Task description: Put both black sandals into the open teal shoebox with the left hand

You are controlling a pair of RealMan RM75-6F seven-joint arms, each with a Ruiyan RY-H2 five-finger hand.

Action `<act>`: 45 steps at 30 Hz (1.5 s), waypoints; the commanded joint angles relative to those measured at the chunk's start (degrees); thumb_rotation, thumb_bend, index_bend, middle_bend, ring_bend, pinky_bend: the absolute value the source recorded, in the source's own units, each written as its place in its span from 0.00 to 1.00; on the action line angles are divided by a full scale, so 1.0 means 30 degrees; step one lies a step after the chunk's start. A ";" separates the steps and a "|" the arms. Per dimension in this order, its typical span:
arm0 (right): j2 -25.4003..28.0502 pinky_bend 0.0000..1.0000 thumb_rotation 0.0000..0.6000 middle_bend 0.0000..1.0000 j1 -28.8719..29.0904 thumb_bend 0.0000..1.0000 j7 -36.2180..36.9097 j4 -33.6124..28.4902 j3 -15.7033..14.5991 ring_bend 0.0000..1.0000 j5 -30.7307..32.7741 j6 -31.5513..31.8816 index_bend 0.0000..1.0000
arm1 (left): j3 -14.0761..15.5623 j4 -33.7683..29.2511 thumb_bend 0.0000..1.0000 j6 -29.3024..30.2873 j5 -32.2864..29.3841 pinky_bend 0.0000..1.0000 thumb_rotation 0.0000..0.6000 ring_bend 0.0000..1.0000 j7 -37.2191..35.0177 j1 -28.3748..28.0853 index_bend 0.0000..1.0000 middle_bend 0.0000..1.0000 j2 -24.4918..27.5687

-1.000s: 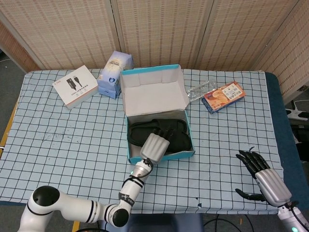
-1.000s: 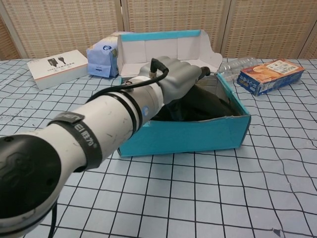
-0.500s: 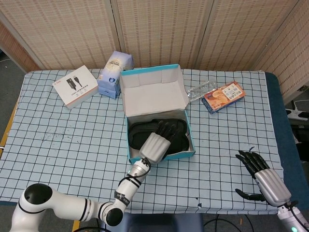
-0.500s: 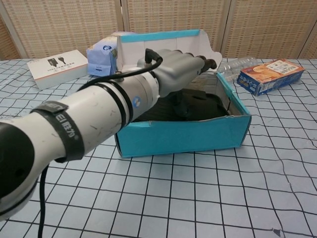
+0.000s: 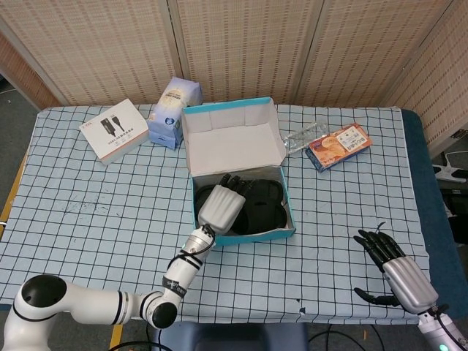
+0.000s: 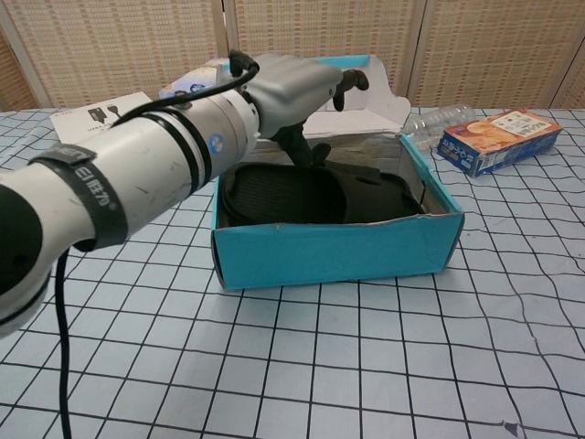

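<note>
The open teal shoebox (image 5: 246,237) (image 6: 338,251) stands mid-table with its lid flipped up at the back. Both black sandals (image 5: 260,208) (image 6: 311,194) lie flat inside it. My left hand (image 5: 221,203) (image 6: 288,87) hovers above the box's left half, fingers loosely bent and apart, holding nothing and clear of the sandals. Part of the left sandal is hidden under it in the head view. At the table's near right corner my right hand (image 5: 398,274) hovers with fingers spread and nothing in them; the chest view does not show it.
A white carton (image 5: 113,130) (image 6: 101,114) and a blue-and-white pack (image 5: 174,110) (image 6: 187,101) lie behind the box on the left. A clear plastic bottle (image 5: 303,137) (image 6: 439,119) and an orange snack box (image 5: 338,145) (image 6: 501,139) lie to its right.
My left hand has let go of the sandal, risen out of the box and drawn back to the left. The sandal now lies flat inside. The right hand stayed put.
</note>
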 commanded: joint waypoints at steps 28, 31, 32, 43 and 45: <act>-0.0106 0.00 0.79 0.00 -0.0058 0.15 -0.0181 -0.0013 0.0207 0.00 0.0461 0.0039 0.00 | 0.1924 0.2207 0.51 -0.3465 -0.0361 0.34 1.00 0.48 -0.2263 0.0082 0.26 0.48 0.0251; -0.0121 0.00 0.78 0.00 -0.0063 0.15 -0.0164 0.0005 0.0247 0.00 0.0539 0.0039 0.00 | 0.2118 0.2538 0.51 -0.3729 -0.0228 0.32 1.00 0.50 -0.2540 0.0123 0.26 0.50 0.0156; -0.0127 0.00 0.78 0.00 -0.0056 0.15 -0.0170 0.0008 0.0258 0.00 0.0568 0.0013 0.00 | 0.2179 0.2651 0.51 -0.3814 -0.0173 0.31 1.00 0.51 -0.2644 0.0143 0.26 0.50 0.0136; -0.0103 0.00 0.78 0.00 -0.0078 0.15 -0.0260 -0.0054 0.0268 0.00 0.0612 -0.0018 0.00 | 0.1906 0.2019 0.48 -0.2975 0.1386 0.26 1.00 0.41 -0.3865 0.0509 0.15 0.36 0.0483; -0.0083 0.00 0.78 0.00 -0.0108 0.15 -0.0283 -0.0064 0.0266 0.00 0.0590 0.0040 0.00 | 0.1750 0.1507 0.47 -0.2281 0.2349 0.26 1.00 0.28 -0.4353 0.0717 0.12 0.23 0.0803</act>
